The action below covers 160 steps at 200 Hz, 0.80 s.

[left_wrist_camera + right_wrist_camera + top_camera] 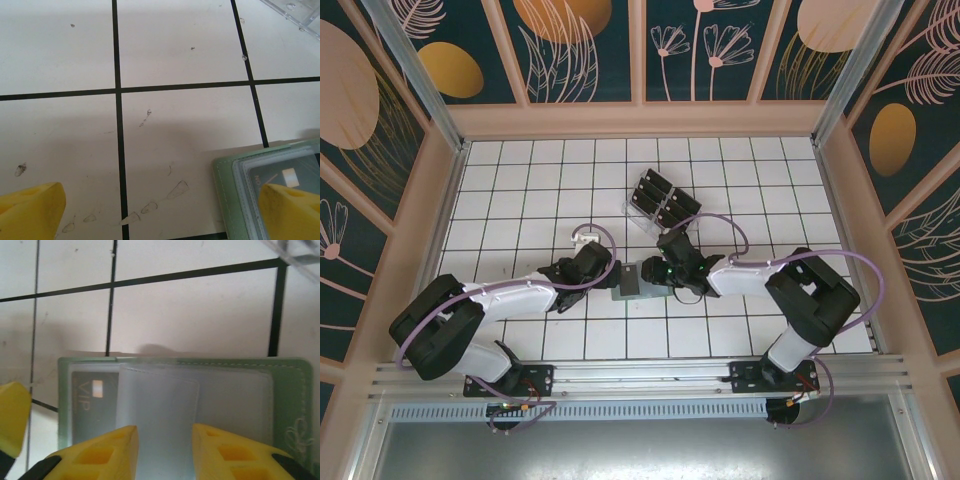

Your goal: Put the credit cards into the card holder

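"Cards first: where are they sitting at this moment?"

"Most of the credit cards [665, 192] are waiting in the clear rack [632, 208], further back on the tiled table [520, 190]. One card [89, 405] is already lying inside the card holder [292, 390], under a clear sleeve [155, 410]. The holder is lying open and flat between the two arms, in the near half of the table."

"And why are the grippers standing so?"

"The left gripper [162, 202] is spreading its jaws fully apart, with one finger [290, 212] hanging over the holder's corner. I am thinking it is there to stop the holder from sliding, though I cannot tell if it is touching. The right gripper [165, 440] is holding its jaws partly apart above the sleeve, and nothing is clamped between them as far as I am seeing. Probably it is working at the sleeve's opening, so that a next card can go in."

"Is anything readable?"

"The card inside is showing the letters VIP beside a small pale square. The holder is carrying only a pale, curly script-like logo in one corner — no brand name is readable. The markings on the cards in the rack are too small to read."
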Each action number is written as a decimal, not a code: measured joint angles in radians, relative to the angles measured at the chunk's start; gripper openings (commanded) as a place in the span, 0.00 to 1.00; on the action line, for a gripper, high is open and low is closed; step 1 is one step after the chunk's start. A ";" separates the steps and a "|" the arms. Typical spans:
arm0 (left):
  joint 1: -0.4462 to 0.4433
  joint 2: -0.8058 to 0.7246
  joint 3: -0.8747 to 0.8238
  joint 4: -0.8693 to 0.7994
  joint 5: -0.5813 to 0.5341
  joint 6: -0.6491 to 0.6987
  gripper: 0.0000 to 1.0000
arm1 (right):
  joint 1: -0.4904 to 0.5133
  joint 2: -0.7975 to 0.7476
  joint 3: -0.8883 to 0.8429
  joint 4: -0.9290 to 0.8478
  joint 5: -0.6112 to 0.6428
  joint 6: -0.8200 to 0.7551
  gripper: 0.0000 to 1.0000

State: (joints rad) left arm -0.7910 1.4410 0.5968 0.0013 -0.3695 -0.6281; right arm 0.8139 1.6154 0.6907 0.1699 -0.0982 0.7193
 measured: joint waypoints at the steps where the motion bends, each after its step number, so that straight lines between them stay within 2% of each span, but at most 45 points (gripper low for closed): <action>1: 0.000 0.000 0.000 0.000 0.000 0.000 0.98 | 0.000 0.000 -0.001 0.002 -0.002 0.001 0.34; 71: 0.000 -0.001 -0.010 0.014 0.003 -0.002 0.98 | -0.003 0.005 -0.019 0.122 -0.081 0.058 0.34; 110: 0.000 -0.037 -0.040 0.018 -0.010 -0.014 0.99 | 0.009 0.005 -0.010 0.133 -0.091 0.076 0.45; 160: 0.000 -0.099 -0.058 0.012 -0.059 -0.041 0.99 | 0.059 0.074 0.095 0.153 -0.114 0.084 0.46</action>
State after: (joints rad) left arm -0.7906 1.3418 0.5388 0.0132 -0.4286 -0.6689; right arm 0.8726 1.6890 0.7860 0.3225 -0.2119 0.8028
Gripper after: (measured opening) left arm 0.985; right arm 0.463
